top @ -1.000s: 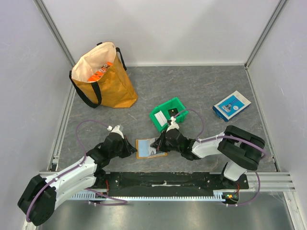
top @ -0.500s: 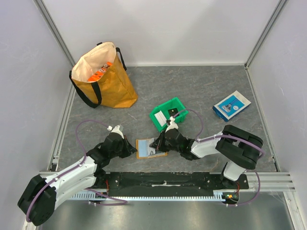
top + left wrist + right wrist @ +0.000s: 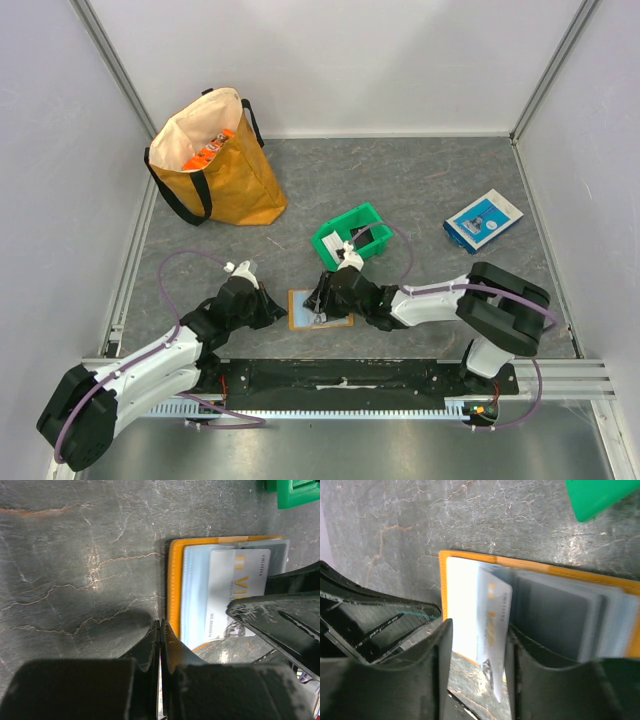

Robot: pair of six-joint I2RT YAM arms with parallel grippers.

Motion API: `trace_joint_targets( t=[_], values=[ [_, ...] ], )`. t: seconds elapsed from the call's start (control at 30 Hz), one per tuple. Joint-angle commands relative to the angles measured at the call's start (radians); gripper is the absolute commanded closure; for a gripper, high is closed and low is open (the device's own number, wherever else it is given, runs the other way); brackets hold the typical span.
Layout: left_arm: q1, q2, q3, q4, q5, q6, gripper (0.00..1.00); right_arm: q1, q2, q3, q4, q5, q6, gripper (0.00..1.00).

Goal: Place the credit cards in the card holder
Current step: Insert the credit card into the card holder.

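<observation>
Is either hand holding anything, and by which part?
The right hand is opening around a light credit card, over the open card holder. The left hand is shut at the holder's edge; whether it grips it cannot be told.

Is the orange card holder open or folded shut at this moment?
Open: the card holder lies spread flat, its clear inner pockets showing, with a card over them.

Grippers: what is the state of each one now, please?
Left gripper: shut, tips at the edge of the wallet.
Right gripper: opening around a card over the wallet.
</observation>
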Motion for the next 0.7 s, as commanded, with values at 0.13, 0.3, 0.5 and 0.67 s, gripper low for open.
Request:
trace_joint_targets(
  t=[0.13,0.3,0.5,0.67],
  values=[
    [0.005,0.012,0.015,0.047,0.003,-0.013,0.98,0.008,-0.088,0.067,-0.287,0.159,-0.090,0.37],
    [0.003,0.023,0.019,0.055,0.011,-0.011,0.98,0.014,-0.062,0.119,-0.370,0.181,-0.106,0.34],
    [0.005,0.046,0.016,0.145,0.074,-0.011,0.75,0.020,-0.041,0.133,-0.402,0.195,-0.107,0.34],
    [0.003,0.098,-0.011,0.297,0.150,-0.040,0.60,0.020,-0.025,0.124,-0.387,0.179,-0.096,0.34]
  ],
)
